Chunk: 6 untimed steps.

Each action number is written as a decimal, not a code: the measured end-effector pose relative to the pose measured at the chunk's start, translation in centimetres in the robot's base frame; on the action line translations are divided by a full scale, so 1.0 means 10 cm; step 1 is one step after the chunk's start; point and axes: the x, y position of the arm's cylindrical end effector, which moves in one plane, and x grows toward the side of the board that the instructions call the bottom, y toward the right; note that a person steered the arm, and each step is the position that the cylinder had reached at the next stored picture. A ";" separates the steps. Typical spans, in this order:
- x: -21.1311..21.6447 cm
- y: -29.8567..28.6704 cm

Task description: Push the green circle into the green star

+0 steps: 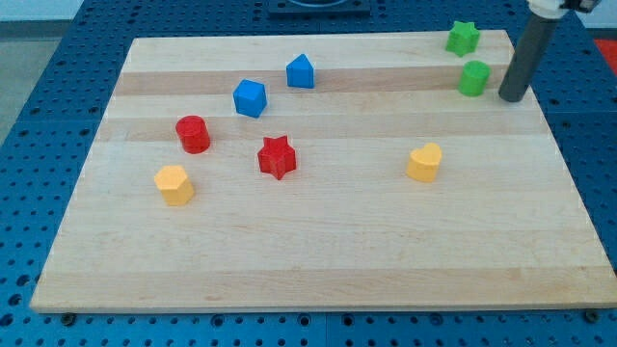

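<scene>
The green circle point(473, 78) stands near the board's top right corner. The green star point(463, 38) sits just above it toward the view's top, a small gap between them. My tip point(513, 97) rests on the board just to the right of the green circle and slightly lower, not touching it. The dark rod rises from there toward the view's top right.
A blue triangular block point(301, 71) and a blue cube-like block point(250, 98) lie at upper centre-left. A red cylinder point(193, 134), a red star point(277, 157), a yellow hexagon point(174, 184) and a yellow heart point(424, 163) lie lower. The wooden board point(318, 270) sits on a blue perforated table.
</scene>
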 end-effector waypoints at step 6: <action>-0.23 -0.49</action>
